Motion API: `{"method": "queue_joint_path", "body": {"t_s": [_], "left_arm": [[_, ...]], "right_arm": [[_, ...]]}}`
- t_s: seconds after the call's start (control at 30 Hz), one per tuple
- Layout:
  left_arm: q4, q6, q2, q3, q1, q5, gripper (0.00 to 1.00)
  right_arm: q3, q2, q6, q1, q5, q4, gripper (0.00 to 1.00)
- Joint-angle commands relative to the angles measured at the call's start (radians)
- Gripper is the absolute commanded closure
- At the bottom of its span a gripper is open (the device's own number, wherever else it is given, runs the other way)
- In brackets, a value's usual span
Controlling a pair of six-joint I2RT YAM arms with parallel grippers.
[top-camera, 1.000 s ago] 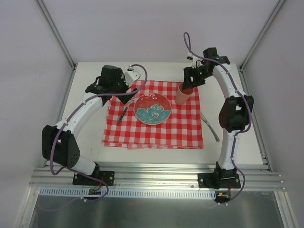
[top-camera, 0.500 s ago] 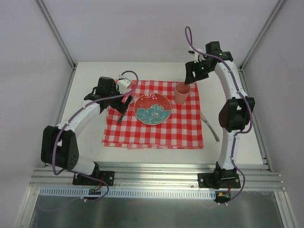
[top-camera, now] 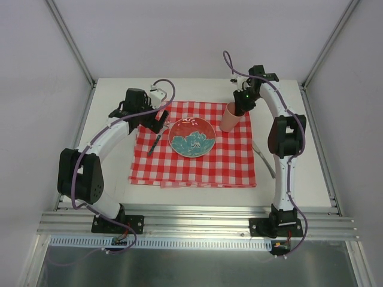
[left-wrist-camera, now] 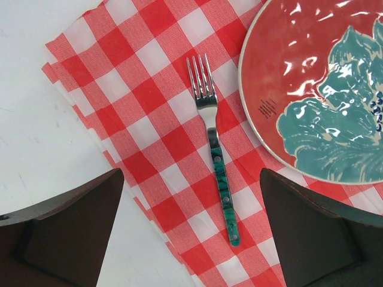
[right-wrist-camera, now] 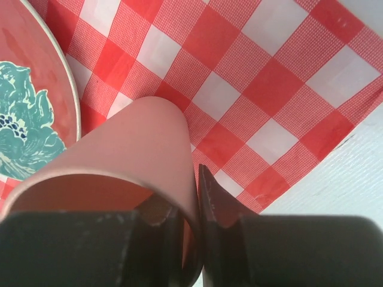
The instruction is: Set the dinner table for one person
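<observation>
Bench [top-camera: 203, 89] is the thing to be set. It is a flat, stiff, off-white top that fills the middle of the top view, with a metal rail along its six o'clock edge. I judge that it is fixed and heavy, so there is no place to take hold of it; it can only receive things. Its bare surface looks smooth, so a thing put on it may slide.

Neither pair of fingers touches the bench; both hang above the checked cloth [top-camera: 197, 167] that is spread in its middle. The cloth is soft and would wrinkle if it were dragged.

A plate [top-camera: 191, 136] with a red and teal glaze sits at the cloth's centre. At two o'clock from the plate is a pink cup [right-wrist-camera: 137, 137], which seems a little tilted. The right fingers [right-wrist-camera: 210, 206] are clenched on its rim, one inside and one outside, with the wall pinched between them. The cup is probably light, and I think such a thin grip could let it swing.

At nine o'clock from the plate lies a fork [left-wrist-camera: 216, 161] with a green handle, flat on the cloth. The left fingers [left-wrist-camera: 66, 227] are spread wide above it, one on each side, grasping nothing.

At four o'clock from the plate, one more piece of cutlery [top-camera: 264, 159] lies on the bare bench, just beside the cloth's edge; I cannot tell which kind it is.
</observation>
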Motion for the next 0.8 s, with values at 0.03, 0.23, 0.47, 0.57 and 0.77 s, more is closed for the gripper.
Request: {"method": "queue_joint_path", "body": {"t_s": [0.03, 0.23, 0.47, 0.57, 0.77], "left_arm": [[0.019, 0.000, 0.023, 0.048, -0.021, -0.017, 0.01], [0.021, -0.006, 0.040, 0.056, -0.048, -0.010, 0.01], [0.032, -0.017, 0.052, 0.056, -0.063, -0.007, 0.01], [0.032, -0.014, 0.045, 0.051, -0.074, -0.008, 0.01], [0.032, -0.003, 0.023, 0.028, -0.081, -0.022, 0.01]], "right_arm": [[0.065, -0.057, -0.018, 0.016, 0.021, 0.005, 1.00], [0.112, -0.103, -0.076, 0.021, 0.069, -0.003, 1.00], [0.108, -0.137, -0.139, 0.030, 0.179, 0.009, 1.00], [0.109, -0.119, -0.147, 0.027, 0.218, 0.031, 1.00], [0.146, -0.059, -0.133, 0.030, 0.291, 0.098, 1.00]]}}
